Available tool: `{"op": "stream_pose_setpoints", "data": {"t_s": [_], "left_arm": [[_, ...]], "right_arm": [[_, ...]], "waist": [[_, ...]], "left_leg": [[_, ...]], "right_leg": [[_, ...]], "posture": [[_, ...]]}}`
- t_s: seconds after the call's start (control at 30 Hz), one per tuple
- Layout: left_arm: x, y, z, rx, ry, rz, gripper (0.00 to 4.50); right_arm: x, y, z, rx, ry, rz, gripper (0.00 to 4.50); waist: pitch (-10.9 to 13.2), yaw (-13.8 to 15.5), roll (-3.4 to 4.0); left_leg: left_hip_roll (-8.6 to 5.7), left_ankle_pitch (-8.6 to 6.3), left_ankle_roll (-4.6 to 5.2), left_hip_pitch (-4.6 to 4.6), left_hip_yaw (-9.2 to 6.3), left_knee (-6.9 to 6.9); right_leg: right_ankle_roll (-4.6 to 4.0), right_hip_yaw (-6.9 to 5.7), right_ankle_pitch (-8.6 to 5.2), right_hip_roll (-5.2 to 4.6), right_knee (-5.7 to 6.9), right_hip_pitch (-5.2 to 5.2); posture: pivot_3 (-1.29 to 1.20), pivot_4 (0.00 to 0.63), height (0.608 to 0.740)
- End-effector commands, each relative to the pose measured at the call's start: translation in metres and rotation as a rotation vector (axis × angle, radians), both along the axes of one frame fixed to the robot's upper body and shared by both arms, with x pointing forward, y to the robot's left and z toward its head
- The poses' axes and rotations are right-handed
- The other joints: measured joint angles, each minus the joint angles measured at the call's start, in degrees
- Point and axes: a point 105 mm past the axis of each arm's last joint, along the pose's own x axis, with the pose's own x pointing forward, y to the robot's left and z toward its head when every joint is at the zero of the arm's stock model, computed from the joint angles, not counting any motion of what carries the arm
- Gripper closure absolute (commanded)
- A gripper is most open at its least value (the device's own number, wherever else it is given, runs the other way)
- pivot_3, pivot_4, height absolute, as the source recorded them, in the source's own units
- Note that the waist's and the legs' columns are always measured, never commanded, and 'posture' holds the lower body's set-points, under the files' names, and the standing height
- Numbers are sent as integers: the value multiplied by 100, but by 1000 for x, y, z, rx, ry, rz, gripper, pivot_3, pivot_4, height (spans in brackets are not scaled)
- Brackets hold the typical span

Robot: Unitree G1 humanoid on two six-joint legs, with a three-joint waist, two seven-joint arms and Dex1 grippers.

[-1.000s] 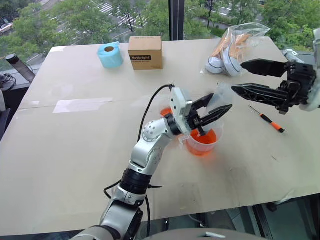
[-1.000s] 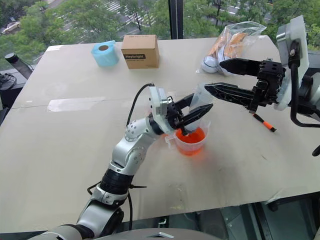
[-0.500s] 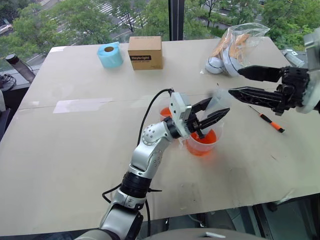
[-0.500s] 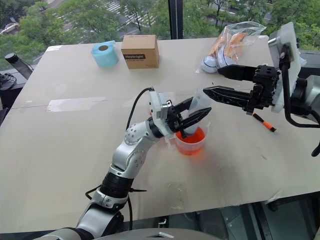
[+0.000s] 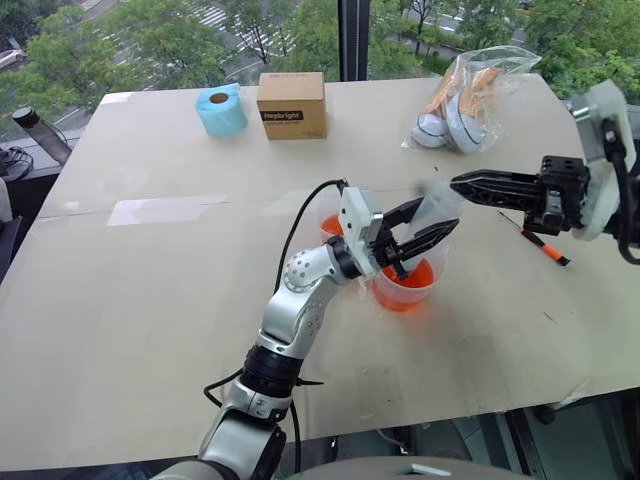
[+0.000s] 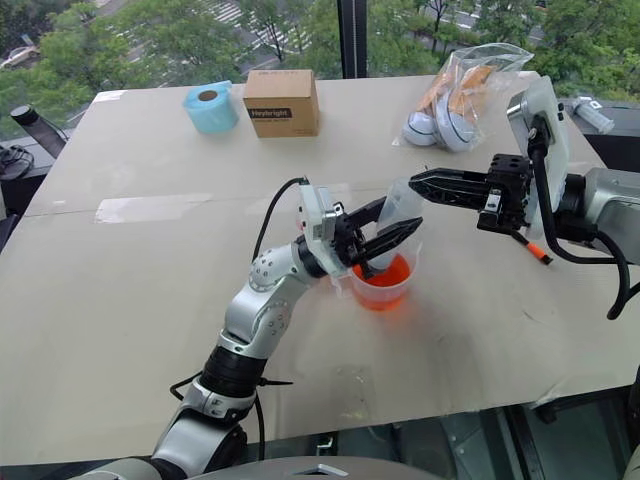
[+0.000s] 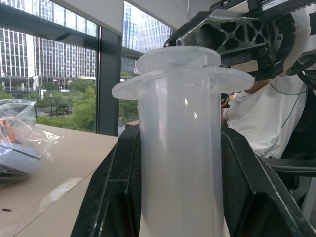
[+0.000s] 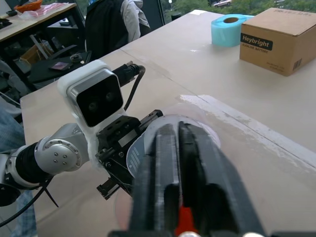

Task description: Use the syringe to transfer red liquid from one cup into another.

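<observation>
Left gripper (image 5: 425,232) is clamped around the syringe (image 7: 181,148), holding it tilted with its nozzle down in the measuring cup (image 5: 405,285) of red liquid (image 5: 404,278). Right gripper (image 5: 458,184), fingers nearly together, sits at the syringe's plunger top; whether it grips, I can't tell.

A wide beige table (image 5: 150,300) by a window. At its far edge, a light blue tape roll (image 5: 220,109) stands just left of a brown cardboard box (image 5: 291,104). Far right lies a clear plastic bag (image 5: 468,95) of orange and white items. An orange-handled screwdriver (image 5: 543,245) lies at right.
</observation>
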Motion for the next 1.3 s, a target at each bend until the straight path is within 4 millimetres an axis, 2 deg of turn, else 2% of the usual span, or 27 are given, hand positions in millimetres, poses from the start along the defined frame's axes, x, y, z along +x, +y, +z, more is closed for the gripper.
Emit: {"op": "stream_pose_setpoints", "data": {"t_s": [0.03,0.07,0.6,0.63,0.7,0.93,1.3], "left_arm": [[-7,-4,7,-18,-36,-19,3091],[-7,-4,7,-18,-35,-20,3091],[-8,-7,4,-2,-44,-28,3091],[-8,-6,4,-2,-44,-28,3091],[-8,-7,3,2,-45,-28,3091],[-9,-7,3,3,-46,-31,3091],[-10,-8,1,3,-36,-42,3091]], "right_arm": [[-2,-2,7,18,-21,-11,2556],[-1,-2,6,25,-11,-15,2091],[1,1,-3,11,36,-17,2091],[1,1,-3,8,35,-18,2604],[2,0,-3,2,32,-22,3169],[3,-2,5,34,7,-25,3175],[17,-30,27,68,-38,-146,3175]], "waist": [[0,0,0],[0,0,0],[0,1,1],[-1,1,1],[-1,1,1],[-1,0,1],[-1,1,1]], "left_leg": [[0,0,0,0,0,0],[0,0,1,0,0,0],[0,-1,2,0,0,1],[0,-1,2,0,0,1],[0,-1,2,0,0,1],[0,-2,3,0,0,2],[0,-2,4,-1,0,3]], "right_leg": [[0,0,0,0,0,0],[0,0,0,0,0,0],[0,0,0,1,0,0],[0,-1,0,1,1,0],[0,-1,0,1,1,0],[0,-1,0,1,2,0],[0,-1,0,1,0,0]], "posture": [[0,150,740],[0,150,740],[0,150,740],[0,150,740],[0,150,740],[0,150,740],[0,150,740]]}}
